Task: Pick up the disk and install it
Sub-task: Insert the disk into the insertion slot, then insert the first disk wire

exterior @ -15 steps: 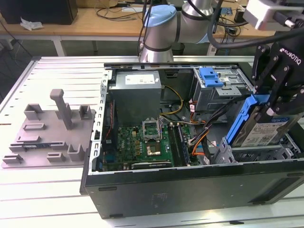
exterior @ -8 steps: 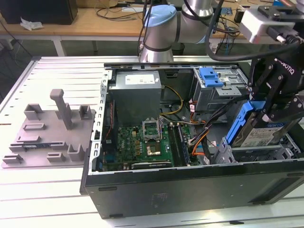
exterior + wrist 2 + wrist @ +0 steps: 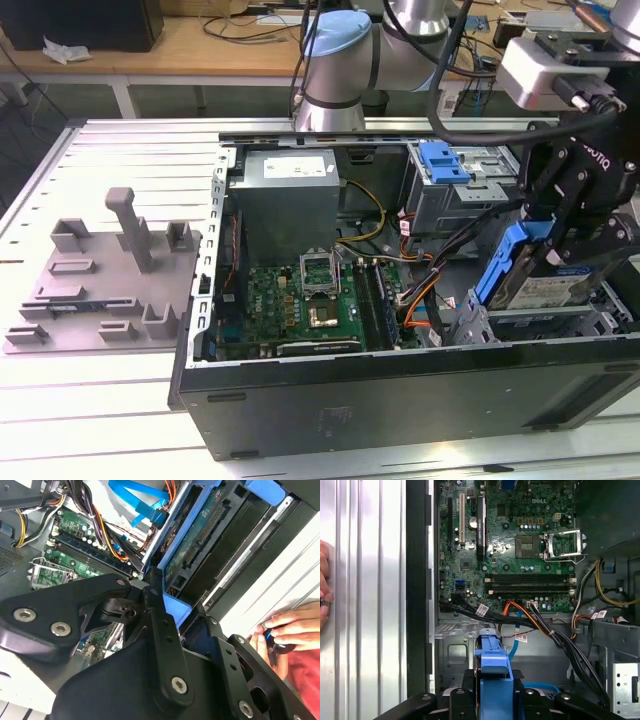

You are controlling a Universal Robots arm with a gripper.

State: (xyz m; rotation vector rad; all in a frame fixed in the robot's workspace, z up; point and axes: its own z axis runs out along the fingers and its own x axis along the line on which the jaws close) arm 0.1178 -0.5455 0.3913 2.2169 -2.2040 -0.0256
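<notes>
Clamping the disk [image 3: 553,290] by its sides, the gripper [image 3: 562,248] has its jaws drawn in on the blue frame [image 3: 493,676], which shows squarely between them in the first wrist view. I judge this a firm hold, not a mere touch.

The disk hangs inside the case [image 3: 400,400], at the case's end on the exterior view's right. Its label faces sideways, toward the case's near wall, and it stands on edge rather than flat. The blue-framed edge toward the case's middle runs down toward the bay, and the silver body stands upright beside it.

Straight beneath it, in that same corner of the case, lies the grey metal bay [image 3: 545,322]. The disk is just above the bay and looks not yet seated in it. Its long axis appears to run roughly along the bay's.

Cables [image 3: 565,645] cross the case floor near the bay, between it and the board [image 3: 290,290]. A person's hand [image 3: 292,627] rests just outside the case wall.
</notes>
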